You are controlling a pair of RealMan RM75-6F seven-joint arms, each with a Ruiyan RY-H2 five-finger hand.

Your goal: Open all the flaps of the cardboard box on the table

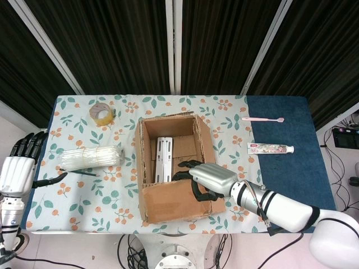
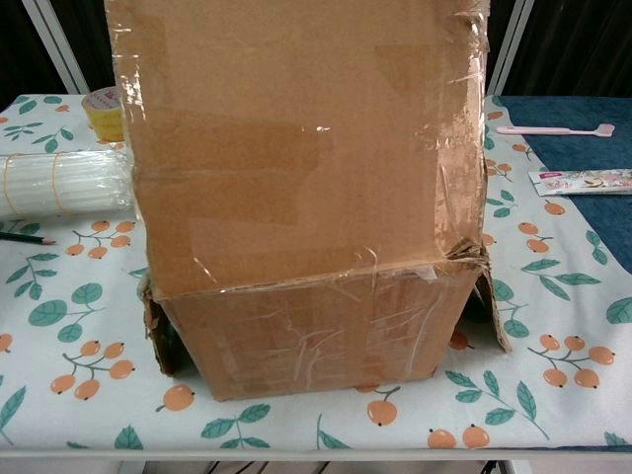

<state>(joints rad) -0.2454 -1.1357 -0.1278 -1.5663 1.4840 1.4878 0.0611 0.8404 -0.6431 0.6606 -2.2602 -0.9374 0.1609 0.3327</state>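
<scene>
cardboard box (image 1: 168,168): brown | tablecloth (image 1: 118,193): white, orange-fruit, green-leaf print | tape roll (image 1: 102,114): yellow | toothbrush (image 1: 262,119): pink

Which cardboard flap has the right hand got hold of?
The near flap, on the robot's side of the brown cardboard box. The right hand grips its free edge; the far, left and right side flaps are untouched.

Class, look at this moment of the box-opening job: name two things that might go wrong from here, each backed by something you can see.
1. The right hand grips the top edge of the near brown cardboard flap, which stands roughly upright. If the grip slips, the flap may drop back over the opening.
2. The flap's right corner looks torn and creased under clear tape; pulling further might rip it.
</scene>
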